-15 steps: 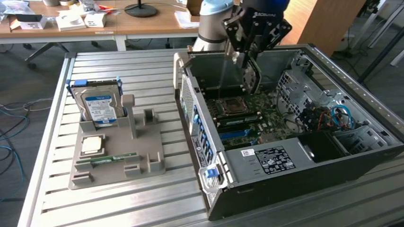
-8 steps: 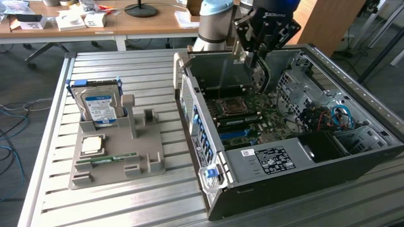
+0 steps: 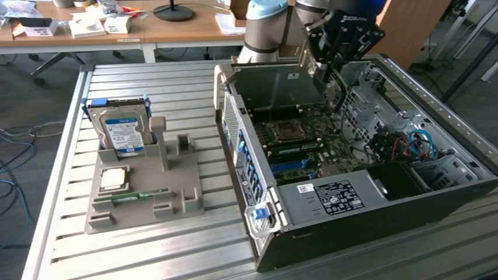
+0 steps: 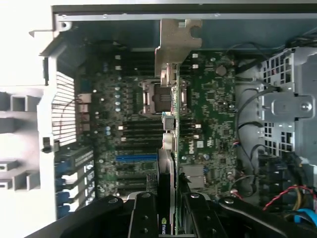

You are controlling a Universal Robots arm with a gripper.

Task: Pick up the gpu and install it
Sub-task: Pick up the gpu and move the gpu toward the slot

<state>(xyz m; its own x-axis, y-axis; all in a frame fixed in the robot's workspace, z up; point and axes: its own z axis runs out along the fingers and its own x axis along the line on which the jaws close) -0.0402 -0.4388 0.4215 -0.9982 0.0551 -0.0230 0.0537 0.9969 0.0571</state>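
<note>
The gpu (image 3: 336, 92) hangs edge-down from my gripper (image 3: 330, 65), which is shut on its upper edge. It is a thin dark card held over the back of the open computer case (image 3: 335, 201), just above the motherboard (image 3: 307, 146). In the wrist view the gpu (image 4: 173, 106) appears edge-on between my black fingers (image 4: 143, 215), running away from the gripper (image 4: 172, 220). Its silver bracket (image 4: 176, 44) is at the far end, near the case's rear wall. The card lies over the processor socket (image 4: 151, 96) and the expansion slots.
On the slatted metal table (image 3: 148, 76), at the exterior view's left, a grey holder (image 3: 186, 195) carries a hard drive (image 3: 125, 131), a processor chip (image 3: 114, 178) and a green memory stick (image 3: 134, 196). Blue and red cables (image 3: 420, 143) sit in the case's drive bay side.
</note>
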